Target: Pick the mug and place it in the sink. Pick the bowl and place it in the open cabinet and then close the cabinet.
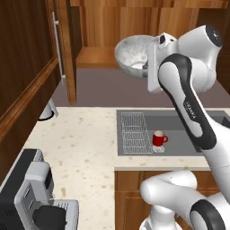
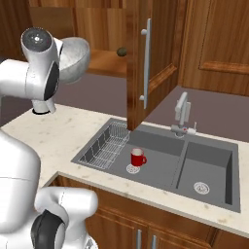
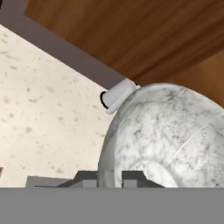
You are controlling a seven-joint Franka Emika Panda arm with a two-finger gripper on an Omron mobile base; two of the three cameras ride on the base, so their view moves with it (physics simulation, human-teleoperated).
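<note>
Two task items, near to far: mug (image 1: 158, 138) standing upright in the left basin of the sink (image 1: 179, 117), beside the wire rack (image 1: 136, 132); beyond, bowl (image 1: 132, 54) clamped at its rim in the closed pincer (image 3: 110, 177), raised above the tabletop (image 1: 85, 139) before the open cabinet (image 1: 96, 56), door (image 2: 148, 68) swung out.

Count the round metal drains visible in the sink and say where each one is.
2: one drain in the left basin beside the mug, one drain in the right basin. None seems hidden.
</note>
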